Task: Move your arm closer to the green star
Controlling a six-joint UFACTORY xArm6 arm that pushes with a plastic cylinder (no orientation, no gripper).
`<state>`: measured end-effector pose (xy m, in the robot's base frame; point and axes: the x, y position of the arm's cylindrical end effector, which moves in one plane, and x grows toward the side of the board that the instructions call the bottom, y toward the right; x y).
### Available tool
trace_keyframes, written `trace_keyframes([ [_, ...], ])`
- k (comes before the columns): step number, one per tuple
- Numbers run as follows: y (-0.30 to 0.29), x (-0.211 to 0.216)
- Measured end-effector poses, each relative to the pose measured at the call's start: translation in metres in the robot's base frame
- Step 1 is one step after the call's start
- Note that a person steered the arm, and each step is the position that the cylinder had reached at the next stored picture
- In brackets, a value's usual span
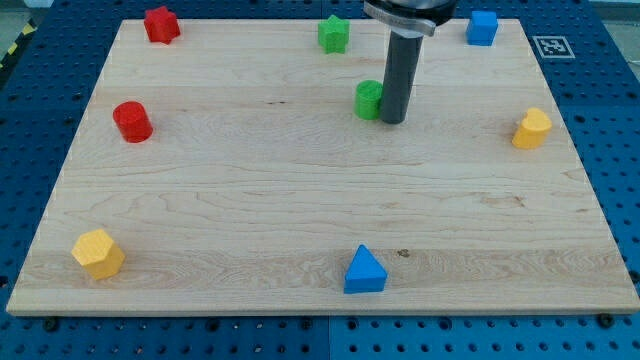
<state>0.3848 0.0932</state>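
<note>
In the camera view, a pale wooden table [300,220] was seen lying on a blue perforated surface [620,150]. The dark rod [397,75] was seen coming down from the view's top, and my tip [393,121] was placed on the table just beside a green block [369,99], at that block's three o'clock. Tip and block appeared to touch, though a thin gap could not be ruled out. The shape of this block, partly hidden by the rod, was seen to be a cylinder.

No end effector with jaws was shown on the arm, so neither an open nor a closed state could be told; nothing was gripped.

The green star [333,33] was found near the table's top edge, at about eleven o'clock from my tip and apart from it.

A blue cube [482,27] was seen at about one o'clock from my tip, and a yellow block [532,128] far off at three o'clock. A blue triangle [364,271] lay at six o'clock near the bottom edge. A red cylinder [131,121] was placed at nine o'clock, a red star [161,24] at ten o'clock in the top left corner, and a yellow hexagon [98,252] at eight o'clock near the bottom left corner.
</note>
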Motion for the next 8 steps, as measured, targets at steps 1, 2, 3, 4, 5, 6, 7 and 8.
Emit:
trace_keyframes([
  [1,0.031,-0.004],
  [2,0.031,-0.045],
  [3,0.031,-0.069],
  [4,0.031,-0.071],
  [5,0.027,-0.084],
  [6,0.017,-0.129],
  [7,0.005,-0.166],
  [8,-0.029,-0.192],
])
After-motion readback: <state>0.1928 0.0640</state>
